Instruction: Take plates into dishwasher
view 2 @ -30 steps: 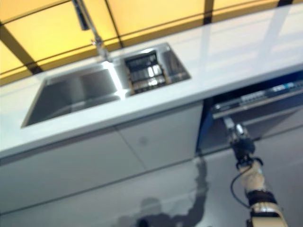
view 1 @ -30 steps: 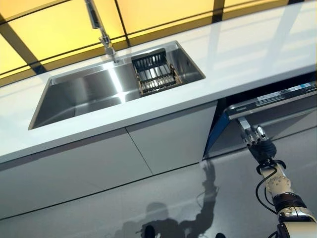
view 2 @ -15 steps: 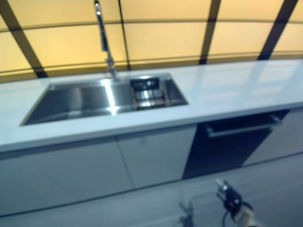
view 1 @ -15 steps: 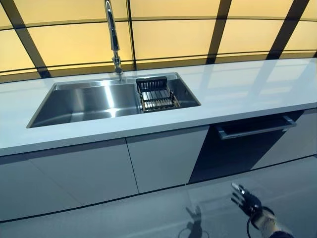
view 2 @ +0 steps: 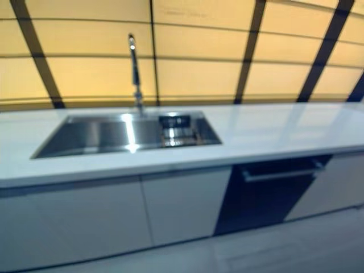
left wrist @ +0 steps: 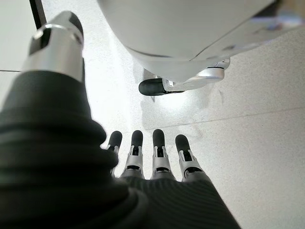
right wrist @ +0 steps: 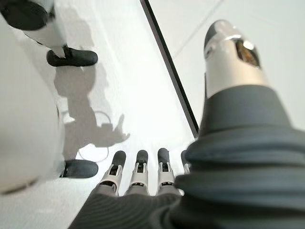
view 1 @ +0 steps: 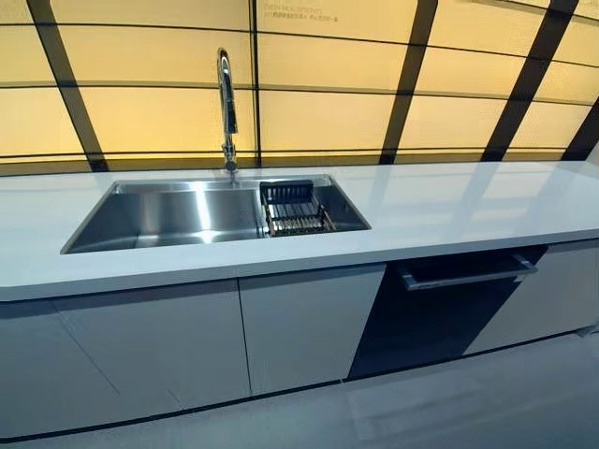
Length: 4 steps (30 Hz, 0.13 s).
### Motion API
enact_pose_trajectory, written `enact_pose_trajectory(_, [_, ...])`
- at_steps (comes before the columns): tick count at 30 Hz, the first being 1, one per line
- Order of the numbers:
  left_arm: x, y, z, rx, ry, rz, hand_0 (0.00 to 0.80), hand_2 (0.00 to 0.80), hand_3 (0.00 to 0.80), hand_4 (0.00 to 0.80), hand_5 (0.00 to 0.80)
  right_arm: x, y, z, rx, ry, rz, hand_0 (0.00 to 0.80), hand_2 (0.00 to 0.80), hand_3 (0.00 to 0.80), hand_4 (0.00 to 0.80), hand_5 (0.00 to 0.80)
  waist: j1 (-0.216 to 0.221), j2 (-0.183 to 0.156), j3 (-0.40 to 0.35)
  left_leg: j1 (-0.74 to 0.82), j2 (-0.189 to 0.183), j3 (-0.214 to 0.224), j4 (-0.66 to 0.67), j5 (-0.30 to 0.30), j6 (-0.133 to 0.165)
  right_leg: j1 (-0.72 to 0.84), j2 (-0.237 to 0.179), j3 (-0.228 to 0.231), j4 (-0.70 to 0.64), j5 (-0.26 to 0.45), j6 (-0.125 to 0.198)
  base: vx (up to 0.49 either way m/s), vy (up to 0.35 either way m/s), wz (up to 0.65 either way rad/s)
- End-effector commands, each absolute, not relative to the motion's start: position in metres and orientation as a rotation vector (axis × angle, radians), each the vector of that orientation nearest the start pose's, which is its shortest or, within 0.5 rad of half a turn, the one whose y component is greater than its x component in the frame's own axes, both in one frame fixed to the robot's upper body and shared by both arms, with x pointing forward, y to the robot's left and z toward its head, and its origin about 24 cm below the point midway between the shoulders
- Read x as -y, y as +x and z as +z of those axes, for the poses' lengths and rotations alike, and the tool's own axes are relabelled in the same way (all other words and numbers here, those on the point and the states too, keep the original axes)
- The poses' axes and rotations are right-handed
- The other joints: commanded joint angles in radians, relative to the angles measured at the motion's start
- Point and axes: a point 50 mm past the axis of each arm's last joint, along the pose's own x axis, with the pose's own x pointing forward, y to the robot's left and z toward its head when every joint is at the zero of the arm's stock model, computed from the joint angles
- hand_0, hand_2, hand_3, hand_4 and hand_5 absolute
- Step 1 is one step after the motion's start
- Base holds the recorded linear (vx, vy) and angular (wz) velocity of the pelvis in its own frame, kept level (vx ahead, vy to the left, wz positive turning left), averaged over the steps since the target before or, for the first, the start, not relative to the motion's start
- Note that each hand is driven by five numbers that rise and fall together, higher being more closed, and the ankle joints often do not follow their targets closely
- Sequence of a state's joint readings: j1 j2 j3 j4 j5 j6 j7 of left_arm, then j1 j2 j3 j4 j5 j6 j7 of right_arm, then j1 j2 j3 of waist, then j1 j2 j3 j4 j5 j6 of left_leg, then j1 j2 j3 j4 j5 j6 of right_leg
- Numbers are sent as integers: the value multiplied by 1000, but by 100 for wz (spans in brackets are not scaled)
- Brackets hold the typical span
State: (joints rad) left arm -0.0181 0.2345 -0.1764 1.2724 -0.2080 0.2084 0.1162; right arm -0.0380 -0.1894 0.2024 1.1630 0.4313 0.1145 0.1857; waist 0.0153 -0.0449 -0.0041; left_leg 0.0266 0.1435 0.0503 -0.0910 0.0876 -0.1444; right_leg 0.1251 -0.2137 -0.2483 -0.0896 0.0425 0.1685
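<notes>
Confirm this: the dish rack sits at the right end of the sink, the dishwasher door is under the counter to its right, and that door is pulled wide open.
Wrong on the door. The left eye view shows the dishwasher door shut, its handle flush under the counter. The dish rack does sit at the right end of the sink.

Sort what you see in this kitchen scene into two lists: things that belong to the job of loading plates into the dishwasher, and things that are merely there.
Belong to the job:
- dishwasher, door closed, under the counter
- dish rack in the sink; whether it holds plates cannot be told
- left hand and right hand, both open, empty, pointing at the floor

Merely there:
- faucet
- sink
- countertop
- cabinet doors
</notes>
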Motion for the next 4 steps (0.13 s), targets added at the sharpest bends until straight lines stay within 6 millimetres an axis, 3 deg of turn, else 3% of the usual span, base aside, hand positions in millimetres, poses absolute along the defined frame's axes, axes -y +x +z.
enact_pose_trajectory(1, [-230, 79, -166, -1469, 295, 181, 0, 0, 0, 0, 0, 193, 125, -159, -1193, 210, -10, 0, 0, 0, 0, 0, 33, 11, 46, 72, -20, 36, 4, -35, 61, 23, -8, 8, 39, 13, -20, 27, 35, 9])
enact_pose_trajectory(4, [-226, 77, -167, -1475, 293, 168, 0, 0, 0, 0, 0, 189, 119, -161, -1221, 193, 13, 0, 0, 0, 0, 0, 31, 12, 43, 78, -21, 36, 4, -39, 64, 28, -10, 8, 39, 12, -17, 11, 19, 5])
